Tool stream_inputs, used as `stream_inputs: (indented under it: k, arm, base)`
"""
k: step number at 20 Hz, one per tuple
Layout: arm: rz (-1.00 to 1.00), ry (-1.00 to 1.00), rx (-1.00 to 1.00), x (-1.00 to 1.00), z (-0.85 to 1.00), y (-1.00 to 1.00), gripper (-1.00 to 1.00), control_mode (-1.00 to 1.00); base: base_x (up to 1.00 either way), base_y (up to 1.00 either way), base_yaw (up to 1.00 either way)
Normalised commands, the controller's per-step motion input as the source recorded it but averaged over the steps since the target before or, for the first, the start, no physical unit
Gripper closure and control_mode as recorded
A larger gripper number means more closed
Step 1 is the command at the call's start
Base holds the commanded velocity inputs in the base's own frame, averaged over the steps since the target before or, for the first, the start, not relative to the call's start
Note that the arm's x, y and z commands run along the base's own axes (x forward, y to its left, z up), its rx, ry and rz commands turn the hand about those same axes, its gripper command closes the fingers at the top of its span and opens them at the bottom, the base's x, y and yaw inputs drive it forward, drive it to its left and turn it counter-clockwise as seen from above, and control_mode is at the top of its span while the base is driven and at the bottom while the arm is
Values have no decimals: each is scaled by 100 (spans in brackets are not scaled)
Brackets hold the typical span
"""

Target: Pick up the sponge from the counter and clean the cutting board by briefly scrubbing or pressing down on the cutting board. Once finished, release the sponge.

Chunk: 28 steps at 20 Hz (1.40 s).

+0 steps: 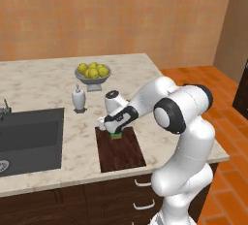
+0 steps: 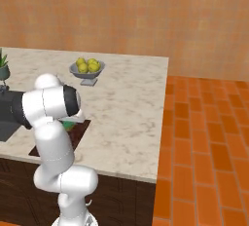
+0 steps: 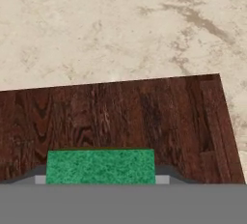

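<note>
The green sponge (image 3: 100,166) sits between my gripper's (image 3: 100,178) fingertips, which are shut on its two ends. It is pressed low against the dark reddish-brown cutting board (image 3: 125,117). From the left base view, the gripper (image 1: 115,131) reaches down over the far end of the cutting board (image 1: 122,152), with a strip of the sponge (image 1: 116,135) showing under it. The board lies near the front edge of the beige marbled counter (image 1: 43,81). In the right base view my own arm hides most of the board (image 2: 81,129), and a bit of the sponge (image 2: 69,124) peeks out.
A grey bowl of lemons (image 1: 92,73) and a white soap dispenser (image 1: 78,98) stand behind the board. The dark sink basin (image 1: 30,139) lies to its left. The counter ends well to the right of the board, above an orange tiled floor (image 1: 227,122).
</note>
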Motion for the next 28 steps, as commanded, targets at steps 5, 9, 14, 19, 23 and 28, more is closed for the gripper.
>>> stream_inputs:
  k: [5, 9, 14, 19, 23, 28]
  arm:
    - [5, 0, 0, -2, -39, -97, 100, -100]
    - [4, 0, 1, -3, -37, -93, 100, -100]
    - [3, 0, 4, -27, -38, -53, 100, -100]
    - [0, 0, 12, -97, -33, 0, 100, -100]
    - [0, 0, 7, -91, -40, 0, 100, -100]
    - [0, 0, 5, -36, -41, 0, 100, -100]
  base:
    - [0, 0, 0]
    - [0, 0, 0]
    - [0, 0, 0]
    - [0, 0, 0]
    - [0, 0, 0]
    - [0, 0, 0]
